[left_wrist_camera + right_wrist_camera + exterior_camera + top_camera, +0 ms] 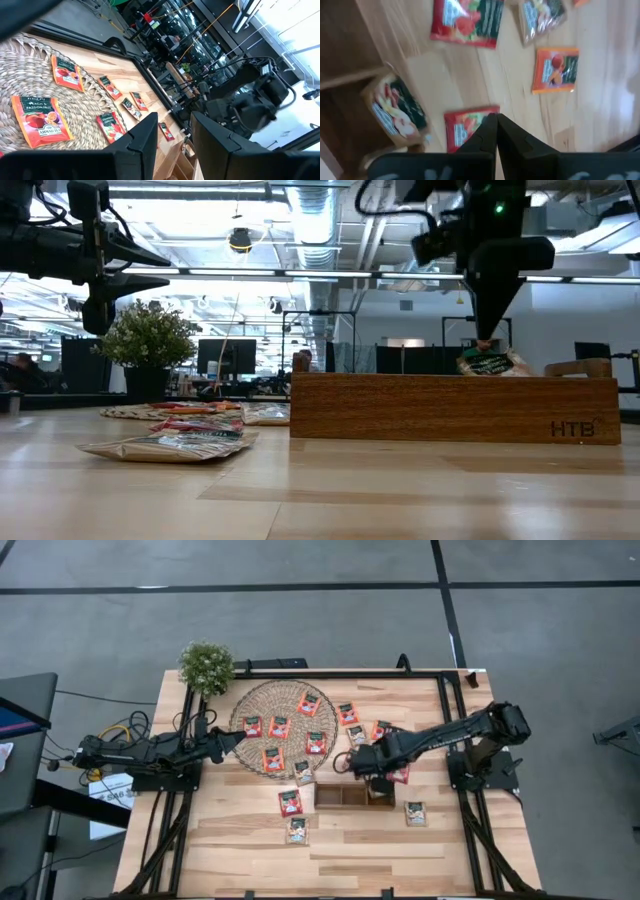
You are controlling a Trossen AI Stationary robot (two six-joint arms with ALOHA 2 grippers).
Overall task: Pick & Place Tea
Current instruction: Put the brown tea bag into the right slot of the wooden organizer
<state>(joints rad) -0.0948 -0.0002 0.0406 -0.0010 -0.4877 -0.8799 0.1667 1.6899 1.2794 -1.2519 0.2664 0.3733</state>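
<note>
Right tool (495, 125) pressed together, empty, above tray (330, 802); left tool (172, 137) spread; sachets (290, 802) light, flat, slippery, so pinch an edge.

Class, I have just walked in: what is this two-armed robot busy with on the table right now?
It is sorting tea sachets into a wooden tray. The right gripper hangs over the tray's right end, fingers closed with nothing between them, and one sachet already lies in that compartment. The left gripper hovers open at the left edge of the woven mat, holding nothing. Most sachets lie on the mat and the table around it.
</note>
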